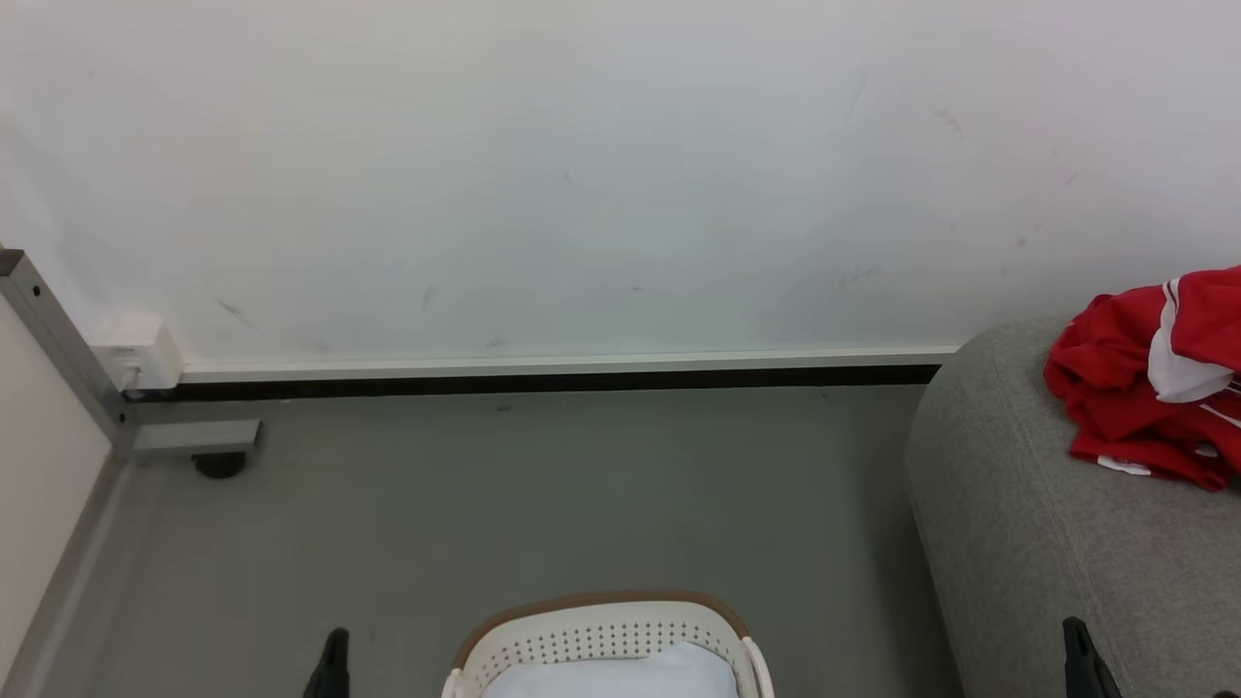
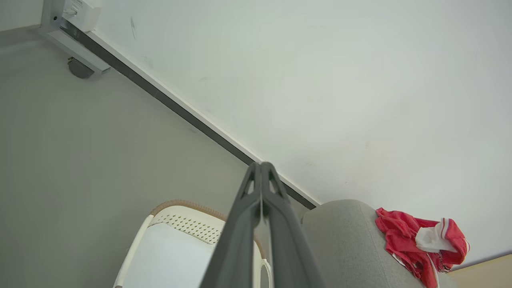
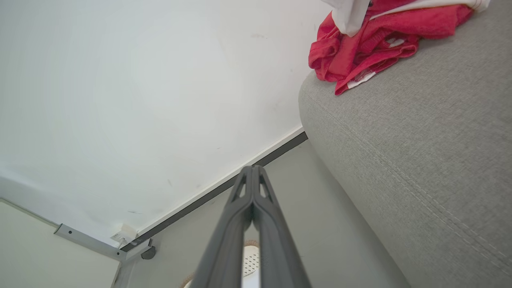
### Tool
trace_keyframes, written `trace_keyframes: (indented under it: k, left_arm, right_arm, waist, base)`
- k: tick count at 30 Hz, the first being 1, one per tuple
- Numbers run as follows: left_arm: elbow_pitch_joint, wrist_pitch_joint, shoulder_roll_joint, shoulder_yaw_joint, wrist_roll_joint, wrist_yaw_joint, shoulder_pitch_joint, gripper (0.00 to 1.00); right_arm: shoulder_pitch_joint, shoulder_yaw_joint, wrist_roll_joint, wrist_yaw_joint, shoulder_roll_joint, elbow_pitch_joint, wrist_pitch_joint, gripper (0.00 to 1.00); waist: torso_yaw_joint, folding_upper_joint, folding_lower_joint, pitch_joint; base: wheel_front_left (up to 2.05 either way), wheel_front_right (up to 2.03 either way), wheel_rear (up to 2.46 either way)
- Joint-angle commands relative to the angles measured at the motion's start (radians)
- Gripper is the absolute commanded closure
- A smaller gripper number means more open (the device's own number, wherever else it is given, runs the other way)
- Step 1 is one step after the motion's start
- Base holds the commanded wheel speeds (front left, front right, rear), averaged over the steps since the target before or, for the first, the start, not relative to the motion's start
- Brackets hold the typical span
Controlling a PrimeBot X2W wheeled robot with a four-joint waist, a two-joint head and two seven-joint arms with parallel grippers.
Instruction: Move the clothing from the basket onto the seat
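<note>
**Left gripper** [image 2: 262,166]. The two dark fingers were pressed together, tips meeting, with nothing pinched between them. In the head view its tip was seen at the lower edge, pointed up toward the wall [image 1: 582,174] and held over the floor [image 1: 485,504], just left of the basket [image 1: 601,635] and apart from it.

**Right gripper** [image 3: 252,170]. The fingers were likewise pressed together at the tips, and nothing was held. In the head view its tip was seen at the lower right, pointed the same way, in front of the grey side of the seat [image 1: 1018,543]. Contact with the upholstery could not be judged.

**Basket.** It was set on the floor between the two grippers, at the bottom edge of the head view. Its brown rim and perforated wall were turned toward the wall, and a white liner [image 1: 620,679] was seen inside it.

**Clothing** [image 1: 1125,388]. The red fabric with white trim was heaped, crumpled, on top of the seat near its rounded end. It lay well apart from the basket and from both grippers.

**Surroundings.** A dark skirting [image 1: 543,380] ran along the foot of the wall. A grey metal frame [image 1: 58,339] with a caster [image 1: 218,465] stood at the far left.
</note>
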Motion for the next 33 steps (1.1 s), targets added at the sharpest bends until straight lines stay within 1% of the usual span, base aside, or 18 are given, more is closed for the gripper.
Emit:
trace_keyframes:
  k: [1,22,33]
  left_arm:
    - [-0.01,0.009,0.003,0.009,-0.036,0.001,-0.027,1.0]
    - [-0.005,0.077,0.0,0.039,-0.289,0.001,-0.078,1.0]
    - [-0.003,0.105,-0.002,0.052,-0.39,0.001,-0.098,1.0]
  right_arm:
    - [-0.032,-0.005,0.034,0.0,-0.009,-0.015,0.005,1.0]
    - [-0.071,-0.029,0.293,-0.001,-0.012,-0.029,0.073,1.0]
    - [-0.087,-0.039,0.398,-0.001,-0.013,-0.033,0.101,1.0]
  waist:
    - [0.001,0.0,0.0,0.001]
    - [0.008,0.0,0.0,0.015]
    - [0.012,0.0,0.0,0.021]
  base:
    - [0.0,0.0,0.0]
    - [0.0,0.0,0.0]
    - [0.0,0.0,0.0]
